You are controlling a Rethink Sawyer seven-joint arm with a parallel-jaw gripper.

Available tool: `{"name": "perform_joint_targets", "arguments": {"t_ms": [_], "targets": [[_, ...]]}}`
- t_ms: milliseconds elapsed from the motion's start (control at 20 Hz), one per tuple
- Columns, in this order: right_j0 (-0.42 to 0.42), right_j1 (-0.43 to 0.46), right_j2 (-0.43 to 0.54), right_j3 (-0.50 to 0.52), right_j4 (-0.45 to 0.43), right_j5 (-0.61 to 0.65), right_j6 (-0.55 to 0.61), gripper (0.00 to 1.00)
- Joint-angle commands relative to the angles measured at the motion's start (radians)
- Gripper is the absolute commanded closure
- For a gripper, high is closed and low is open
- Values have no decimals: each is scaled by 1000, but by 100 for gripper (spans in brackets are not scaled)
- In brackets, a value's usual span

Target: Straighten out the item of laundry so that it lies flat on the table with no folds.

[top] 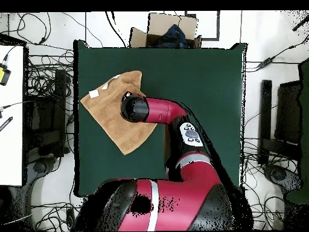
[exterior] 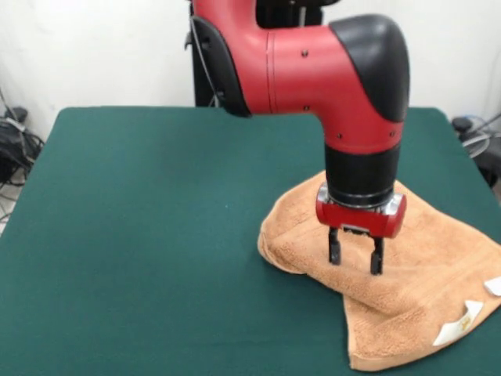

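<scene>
The item of laundry, an orange-tan towel (exterior: 407,266), lies on the right part of the green table (exterior: 156,219). One part of it is folded over into a thick double layer with a rounded fold at its left end. Two white tags (exterior: 458,325) show at its near right edge. My gripper (exterior: 355,262) points straight down over the folded layer, open, with nothing between its fingers (exterior: 334,252); whether the tips touch the cloth I cannot tell. From overhead the towel (top: 111,121) lies by the table's (top: 199,84) left edge and the arm's wrist (top: 134,109) hides the gripper.
The towel's outer corner reaches the table's side edge (top: 81,103). A cardboard box (top: 166,33) stands beyond the far edge. Cables and a white desk (top: 11,115) lie off the left side. Bare green surface (exterior: 141,258) spreads on the towel's other side.
</scene>
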Motion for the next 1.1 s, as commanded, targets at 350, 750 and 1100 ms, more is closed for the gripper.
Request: {"name": "perform_joint_targets", "arguments": {"t_ms": [350, 750, 1100], "targets": [[7, 121, 6, 104, 67, -130, 197, 0], [-20, 139, 82, 154, 135, -86, 195, 0], [-12, 141, 108, 215, 219, -120, 237, 0]]}}
